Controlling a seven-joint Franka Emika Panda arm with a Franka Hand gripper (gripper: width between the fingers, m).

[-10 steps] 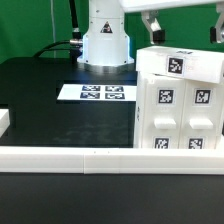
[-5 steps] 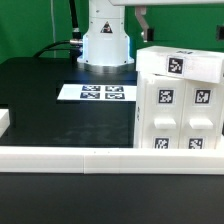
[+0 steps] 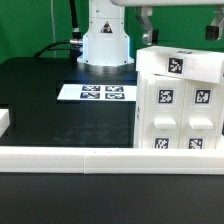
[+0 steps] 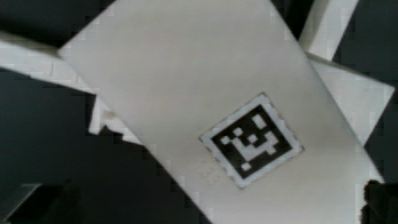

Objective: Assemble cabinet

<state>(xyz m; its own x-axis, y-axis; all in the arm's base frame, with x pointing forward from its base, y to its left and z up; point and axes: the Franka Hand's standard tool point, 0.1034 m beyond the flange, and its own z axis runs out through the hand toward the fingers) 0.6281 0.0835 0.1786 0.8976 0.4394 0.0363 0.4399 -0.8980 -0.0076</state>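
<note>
1. The large white boxy plastic cabinet (image 3: 178,98), its faces carrying square black-and-white tags, stood at the exterior view's right edge of the black table (image 3: 40,95), just behind the white rail (image 3: 90,158) along the near edge.
2. The flat white marker board (image 3: 98,93) lay towards the far edge of the table, just beside the cabinet and in front of the arm's white base (image 3: 105,40).
3. A short white wall piece (image 3: 4,122) sat at the exterior view's left edge, by the near corner.
4. The two-finger gripper (image 3: 180,22) hung above the cabinet's top, apart from it; its fingers stood wide apart with nothing between them, though the frame's top cut off the rest.
5. In the wrist view a tilted white tagged panel (image 4: 214,110) crossed the middle of the frame; its edges ran out of sight, and the fingers were hard to make out.
</note>
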